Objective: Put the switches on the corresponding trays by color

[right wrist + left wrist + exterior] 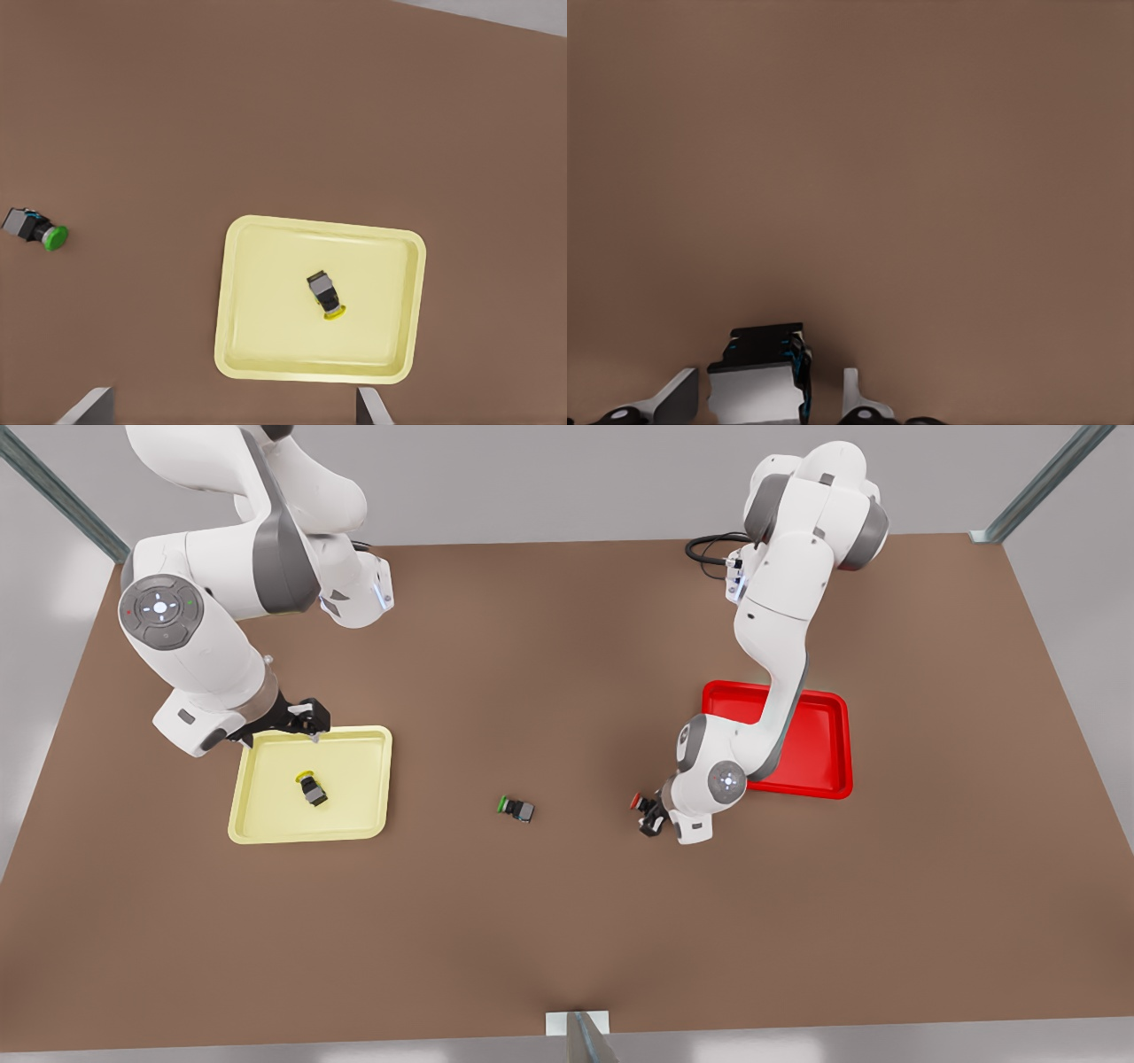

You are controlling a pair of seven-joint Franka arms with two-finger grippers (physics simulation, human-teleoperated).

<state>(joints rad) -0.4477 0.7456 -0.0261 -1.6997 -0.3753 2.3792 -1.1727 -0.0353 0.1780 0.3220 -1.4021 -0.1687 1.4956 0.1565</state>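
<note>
Red switch lies on its side on the counter, between the left hand's parted fingers, not yet clamped; red tray just beyond that hand. Yellow switch lies in yellow tray, below the open, waiting right hand.

No text, label, brand or number can be read on anything here: not on the arms, the trays, the switches or the desk.
</note>
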